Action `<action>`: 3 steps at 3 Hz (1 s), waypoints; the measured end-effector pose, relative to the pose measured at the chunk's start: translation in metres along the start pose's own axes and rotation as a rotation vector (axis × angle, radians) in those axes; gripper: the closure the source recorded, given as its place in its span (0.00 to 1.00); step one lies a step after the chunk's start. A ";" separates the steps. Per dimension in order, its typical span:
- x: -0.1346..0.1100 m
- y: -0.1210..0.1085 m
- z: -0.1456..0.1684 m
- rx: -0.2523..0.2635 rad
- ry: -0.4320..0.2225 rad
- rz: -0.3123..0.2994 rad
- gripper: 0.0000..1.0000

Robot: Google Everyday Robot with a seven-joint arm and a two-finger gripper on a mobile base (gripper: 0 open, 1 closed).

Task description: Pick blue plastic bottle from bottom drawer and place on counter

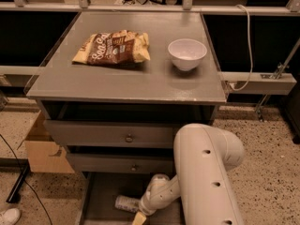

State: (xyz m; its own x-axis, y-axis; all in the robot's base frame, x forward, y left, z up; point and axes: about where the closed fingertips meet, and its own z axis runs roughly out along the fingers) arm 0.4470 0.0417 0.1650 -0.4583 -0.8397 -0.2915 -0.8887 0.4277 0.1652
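One arm (pixel 206 172) folded, fingers (pixel 139 218) beside bottle (pixel 125 203).

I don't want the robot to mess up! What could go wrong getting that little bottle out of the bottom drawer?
The small pale plastic bottle lies on its side in the shallow grey bottom drawer, so it might roll away from the gripper beside it. Lifted, it could bump the knobbed grey drawer above.
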 end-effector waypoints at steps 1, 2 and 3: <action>0.000 0.000 0.000 0.000 0.000 0.000 0.00; -0.021 0.010 0.019 -0.040 -0.058 -0.022 0.00; -0.030 -0.007 0.026 -0.019 -0.048 -0.027 0.00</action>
State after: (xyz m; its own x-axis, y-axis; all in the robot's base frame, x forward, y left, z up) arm 0.4668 0.0722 0.1483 -0.4346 -0.8336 -0.3409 -0.9006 0.3982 0.1742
